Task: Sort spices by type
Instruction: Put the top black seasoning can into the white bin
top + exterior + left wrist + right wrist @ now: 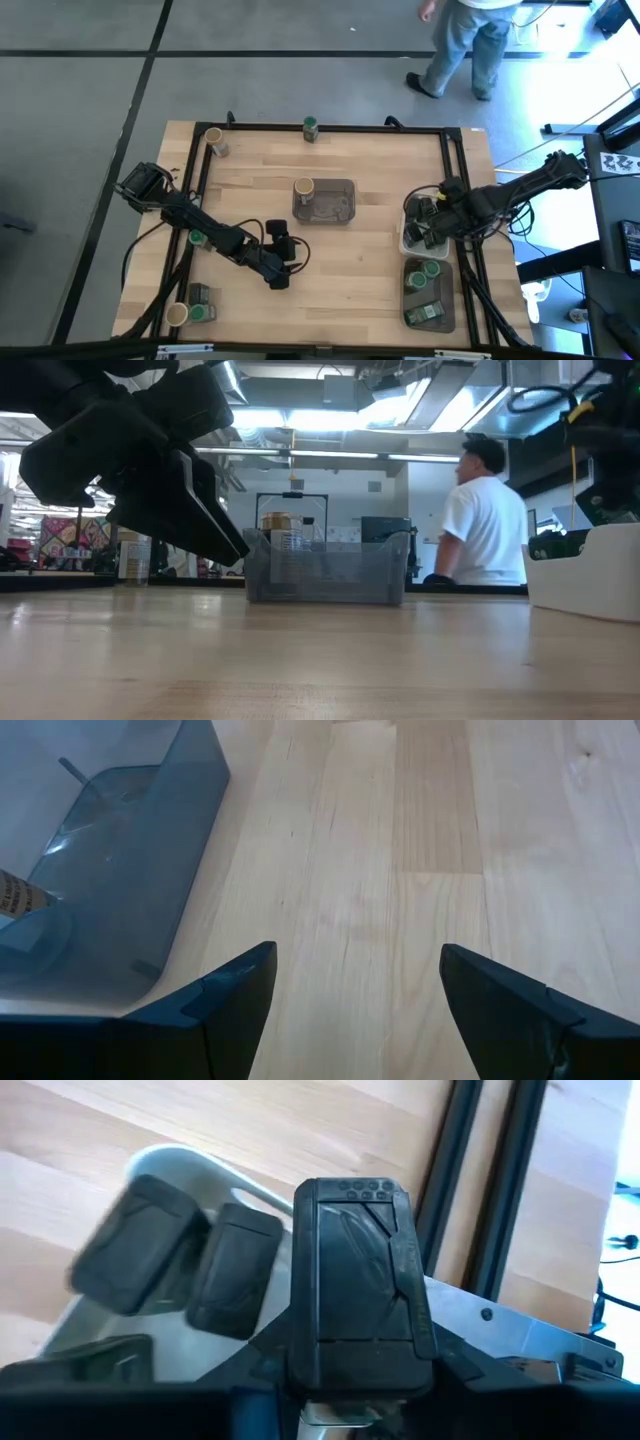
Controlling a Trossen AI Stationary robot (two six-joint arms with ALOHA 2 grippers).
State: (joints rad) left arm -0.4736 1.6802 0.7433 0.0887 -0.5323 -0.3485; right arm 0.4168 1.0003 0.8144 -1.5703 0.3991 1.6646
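Three tan-lidded jars (303, 187), three trays (343, 212)

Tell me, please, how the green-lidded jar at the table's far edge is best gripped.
Grip the green-lidded jar across its round sides below the lid, coming straight down. It seems to stand upright and alone, so the tool's fingers should fit on either side.

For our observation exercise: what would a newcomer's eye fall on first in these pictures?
Probably the right gripper, shut on a dark tin above the white tray at the table's right edge, where at least three more tins lie. Next, the left gripper, open and empty over bare wood beside the grey tray at mid-table.
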